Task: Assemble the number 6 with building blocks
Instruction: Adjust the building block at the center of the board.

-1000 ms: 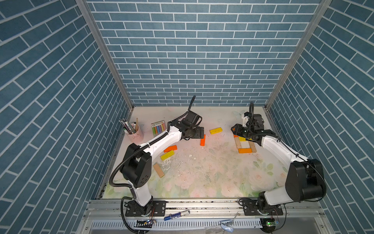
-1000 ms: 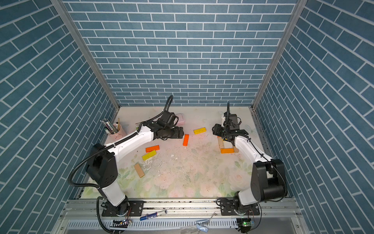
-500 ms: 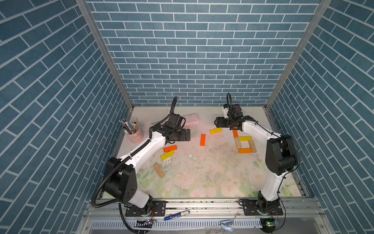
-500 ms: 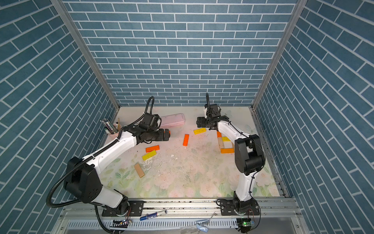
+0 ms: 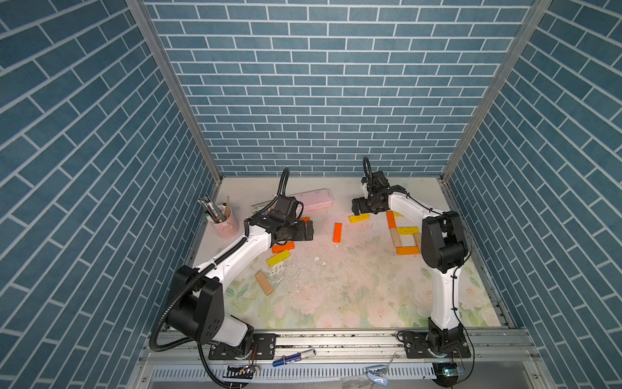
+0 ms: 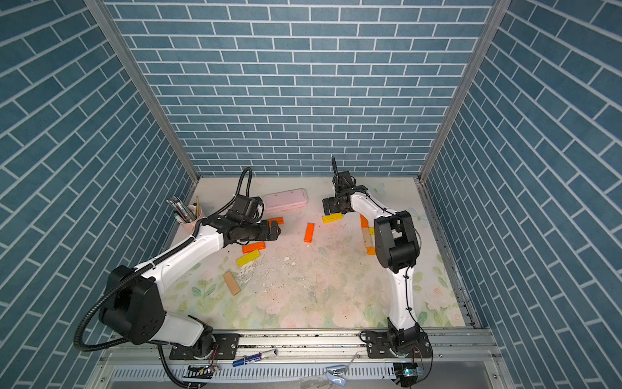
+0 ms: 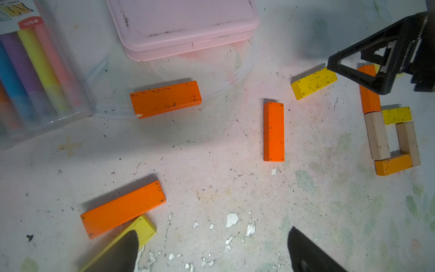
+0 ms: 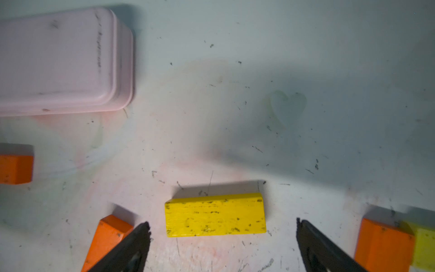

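Several building blocks lie on the floral mat. At the right, two orange blocks (image 5: 390, 219), two yellow ones and two tan ones form a figure (image 7: 392, 139). My right gripper (image 5: 360, 207) hangs open over a loose yellow block (image 8: 215, 215), fingers (image 8: 138, 237) either side of it, not touching. My left gripper (image 5: 308, 230) is open and empty (image 7: 211, 232). Near it lie orange blocks (image 7: 166, 99) (image 7: 122, 208), a yellow one (image 5: 278, 258) and a tan one (image 5: 264, 283). Another orange block (image 5: 337, 232) lies mid-mat.
A pink case (image 5: 313, 198) lies at the back of the mat beside a clear chalk pack (image 7: 35, 70). A pink cup of pens (image 5: 223, 222) stands at the back left. Blue brick walls close three sides. White flecks litter the mat's middle.
My right gripper has left the figure, moved left over the loose yellow block and opened wide. My left gripper has drawn back to the left, away from the middle orange block, and opened fully.
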Tool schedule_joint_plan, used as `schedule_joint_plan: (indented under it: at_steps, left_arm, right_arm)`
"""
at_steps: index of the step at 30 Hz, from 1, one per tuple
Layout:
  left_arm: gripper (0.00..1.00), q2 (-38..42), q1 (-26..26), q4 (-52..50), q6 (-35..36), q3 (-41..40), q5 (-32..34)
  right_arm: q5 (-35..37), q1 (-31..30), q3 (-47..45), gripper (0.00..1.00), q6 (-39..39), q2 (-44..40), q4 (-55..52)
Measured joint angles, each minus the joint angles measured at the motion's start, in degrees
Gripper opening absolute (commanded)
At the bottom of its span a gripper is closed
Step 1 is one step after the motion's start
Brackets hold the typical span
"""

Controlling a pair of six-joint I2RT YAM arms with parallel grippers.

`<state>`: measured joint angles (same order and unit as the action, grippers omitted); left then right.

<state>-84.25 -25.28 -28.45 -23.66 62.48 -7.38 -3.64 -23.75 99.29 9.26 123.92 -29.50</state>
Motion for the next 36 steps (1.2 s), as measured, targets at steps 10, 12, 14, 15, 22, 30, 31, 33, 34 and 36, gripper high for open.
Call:
schedule_joint_plan:
  at_steps: [10,12,14,15,22,30,31,33,34,36]
  left_arm:
    - [0.99,0.0,0.0,2.4,-0.5,-3.3,-1.9]
    - [0.99,0.0,0.0,2.9,-0.6,-3.3,-2.1]
    - [0.99,0.0,0.0,3.1,-0.8,-3.3,-2.4]
    - [0.99,0.0,0.0,3.3,-0.9,-3.3,-2.5]
    - [0.99,0.0,0.0,3.8,-1.0,-3.3,-2.8]
    - [0.98,0.0,0.0,4.8,-1.2,-5.6,-2.5]
    - [0.98,0.0,0.0,4.8,-1.3,-5.7,-2.3]
    - [0.98,0.0,0.0,4.8,-1.5,-5.8,-2.0]
    - [0.98,0.0,0.0,4.8,-1.7,-5.9,-1.9]
    - [0.98,0.1,0.0,4.9,-2.1,-5.9,-1.7]
  right_arm:
    - [1.1,-1.0,5.8,0.98,-2.3,6.7,-4.6]
    - [1.2,-1.3,6.6,0.98,-2.3,7.2,-5.0]
    - [1.1,-1.6,7.3,0.98,-2.3,7.6,-5.4]
    - [1.2,-1.8,7.7,0.98,-2.3,7.8,-5.7]
    - [2.0,-3.3,8.9,0.96,-1.5,8.6,-6.1]
    - [4.1,-4.1,6.4,0.91,6.2,7.1,-5.0]
    - [4.6,-4.1,5.8,0.9,7.3,6.8,-5.0]
    - [5.6,-4.2,4.5,0.88,9.5,5.9,-4.9]
    - [6.0,-4.2,4.0,0.87,10.4,5.6,-5.0]
    - [6.7,-4.4,2.9,0.87,12.1,4.8,-4.9]
